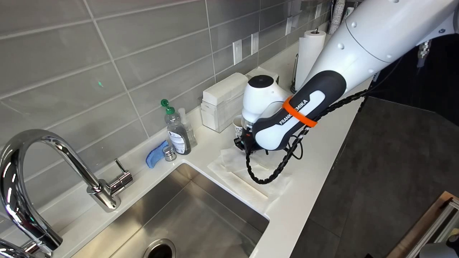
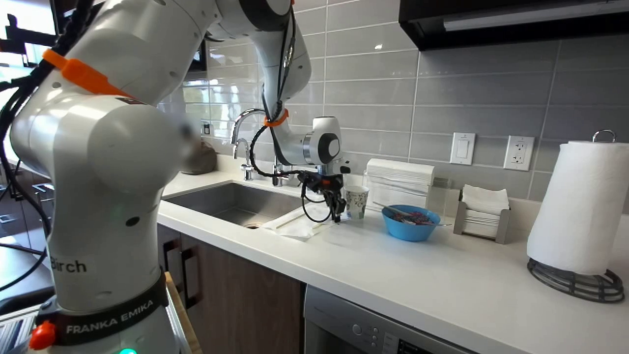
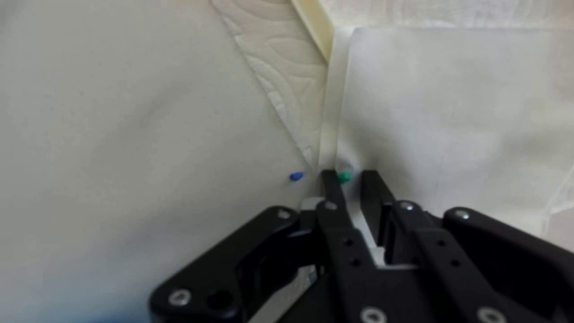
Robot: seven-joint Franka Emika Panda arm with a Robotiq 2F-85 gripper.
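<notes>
My gripper (image 3: 350, 176) points down at the white counter, its fingers a narrow gap apart. A small green piece (image 3: 345, 177) lies between the fingertips, by the left finger; the far finger stands apart from it. A small blue piece (image 3: 296, 176) lies just left of the fingers. A white napkin (image 3: 448, 112) and an embossed paper towel (image 3: 291, 58) lie under and beyond the fingertips, with a pale stick (image 3: 316, 27) on them. In an exterior view the gripper (image 2: 336, 216) is low beside a patterned paper cup (image 2: 357, 200). A blue bowl (image 2: 405, 231) stands nearby, holding small purplish pieces and a stick.
The sink (image 1: 200, 215) and faucet (image 1: 61, 139) are beside the towel. A soap bottle (image 1: 178, 134), blue sponge (image 1: 156, 154) and paper towel stack (image 1: 226, 96) stand along the wall. A napkin holder (image 2: 484, 216) and paper roll (image 2: 577, 211) are farther along the counter.
</notes>
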